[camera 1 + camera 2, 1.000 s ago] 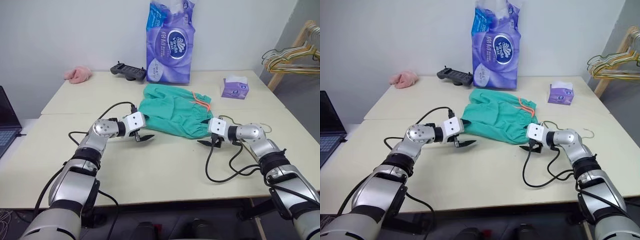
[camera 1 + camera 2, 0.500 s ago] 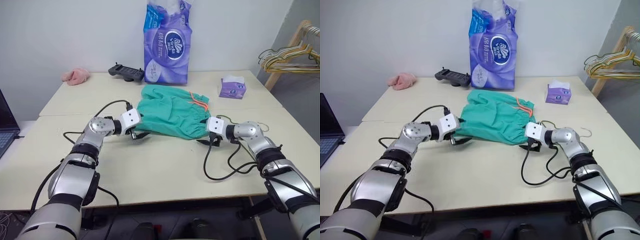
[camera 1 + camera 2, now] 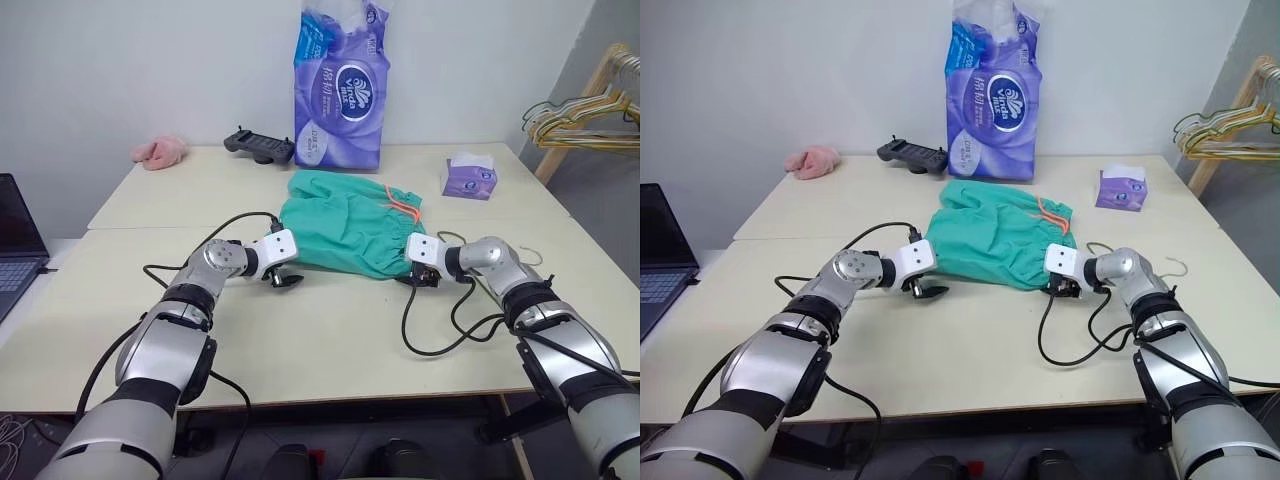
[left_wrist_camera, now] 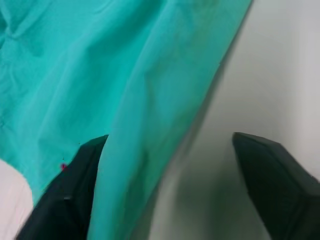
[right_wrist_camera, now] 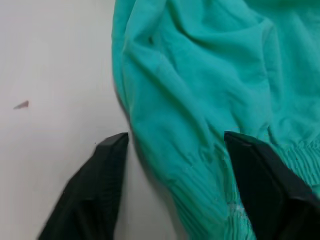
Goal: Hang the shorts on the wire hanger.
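Observation:
The teal-green shorts (image 3: 345, 228) lie flat in the middle of the table, orange drawstring at their right end. My left gripper (image 3: 284, 280) sits low at their near left corner. In the left wrist view its fingers (image 4: 70, 200) stand open with the shorts' hem (image 4: 150, 125) lying between them. My right gripper (image 3: 413, 278) is at the near right corner, open, and the gathered waistband (image 5: 200, 170) runs between its fingers (image 5: 265, 185). The wire hanger (image 3: 1178, 266) shows as thin wire and a hook on the table behind my right forearm.
At the back of the table are a tall purple tissue pack (image 3: 338, 85), a black controller (image 3: 258, 145) and a pink cloth (image 3: 160, 150). A small tissue box (image 3: 470, 175) sits back right. A laptop (image 3: 15, 240) is far left. A rack with several hangers (image 3: 590, 105) stands right. Black cables (image 3: 440, 330) loop below the right wrist.
Both grippers have closed in on the shorts' near corners and dropped toward the table. Their fingers stand narrower than before. The shorts have not moved.

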Tool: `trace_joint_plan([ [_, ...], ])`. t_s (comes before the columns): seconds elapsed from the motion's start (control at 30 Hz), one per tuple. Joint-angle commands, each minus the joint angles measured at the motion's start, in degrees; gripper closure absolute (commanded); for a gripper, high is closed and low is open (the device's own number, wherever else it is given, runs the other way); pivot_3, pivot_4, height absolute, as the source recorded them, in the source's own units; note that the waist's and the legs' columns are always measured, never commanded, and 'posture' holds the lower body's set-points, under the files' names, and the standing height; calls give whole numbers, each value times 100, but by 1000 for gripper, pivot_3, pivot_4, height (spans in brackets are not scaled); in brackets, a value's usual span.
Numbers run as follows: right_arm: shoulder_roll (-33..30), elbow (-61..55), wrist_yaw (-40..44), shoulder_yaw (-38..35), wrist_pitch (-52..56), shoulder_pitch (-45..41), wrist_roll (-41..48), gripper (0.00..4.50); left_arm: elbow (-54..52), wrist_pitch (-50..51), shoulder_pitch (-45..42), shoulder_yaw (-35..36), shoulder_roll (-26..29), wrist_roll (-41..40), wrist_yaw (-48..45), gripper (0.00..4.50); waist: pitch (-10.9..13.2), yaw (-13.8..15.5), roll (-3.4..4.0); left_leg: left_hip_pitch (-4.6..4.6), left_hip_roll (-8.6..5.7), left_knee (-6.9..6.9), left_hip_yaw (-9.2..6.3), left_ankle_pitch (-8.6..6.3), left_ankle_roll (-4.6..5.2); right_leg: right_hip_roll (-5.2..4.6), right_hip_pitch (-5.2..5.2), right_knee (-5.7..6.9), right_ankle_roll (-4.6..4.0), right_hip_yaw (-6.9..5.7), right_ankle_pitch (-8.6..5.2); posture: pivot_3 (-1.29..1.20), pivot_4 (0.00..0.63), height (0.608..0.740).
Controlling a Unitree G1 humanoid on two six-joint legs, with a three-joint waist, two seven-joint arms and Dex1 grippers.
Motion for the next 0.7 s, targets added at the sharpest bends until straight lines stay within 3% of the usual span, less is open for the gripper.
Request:
trace_joint_plan([
  [0.03, -110, 17, -29, -79, -57, -177, -17, 2733, 21, 45, -136, -1, 61, 69, -53, 1875, 0, -10, 0, 0, 1, 0, -1, 0, 0, 0, 0, 0, 0, 0, 0, 103, 0, 740],
  [0.2, -178, 18, -174, -94, -104, -188, -41, 4489, 28, -12, -84, 20, 158, 130, -55, 3472, 0, -30, 0, -1, 1, -1, 0, 0, 0, 0, -2, 1, 0, 1, 0, 96, 0, 740],
  [0.3, -192, 7, -192, -106, -120, -188, -22, 4500, 11, -56, -58, 39, 183, 125, -83, 4387, 0, -30, 0, -1, 2, 0, 0, 0, 0, 0, -3, 2, 0, 1, 0, 98, 0, 740],
  [0.43, -261, -340, 7, -144, -251, 2, 106, 4500, -106, -280, 54, 91, 311, 43, -220, 4467, 0, -30, 0, -1, 2, 0, 0, 0, 0, 0, -3, 2, 0, 1, 0, 104, 0, 740],
  [0.53, -513, -2015, 908, -285, 64, 950, 741, 4500, -675, -685, 612, 249, 674, -419, -1300, 4467, -8, -31, 1, -2, 6, -3, -1, 0, 0, 0, -4, -1, -1, 1, 0, 105, 0, 740],
  [0.63, -1242, -4717, 1849, -276, 1189, 2482, 1432, 4500, -2919, -156, 2106, 273, 1493, -1439, -3159, 4467, -22, -30, 9, -7, 17, -14, -4, -3, -3, -7, -7, -7, -10, 1, -6, 108, 0, 740],
  [0.67, -1551, -5521, 2126, -284, 1629, 2944, 1654, 4500, -3952, 353, 2719, 266, 1896, -1842, -3684, 4467, -21, -36, 14, -7, 22, -13, -4, -9, -14, -9, -10, 0, -15, 2, -12, 111, 6, 740],
  [0.7, -1938, -6346, 2435, -330, 2168, 3416, 1960, 4500, -5216, 1025, 3469, 126, 2691, -2498, -4072, 4467, -22, -50, 20, -13, 29, -12, -1, -17, -27, -8, -20, -3, -19, 5, -17, 113, 8, 740],
])
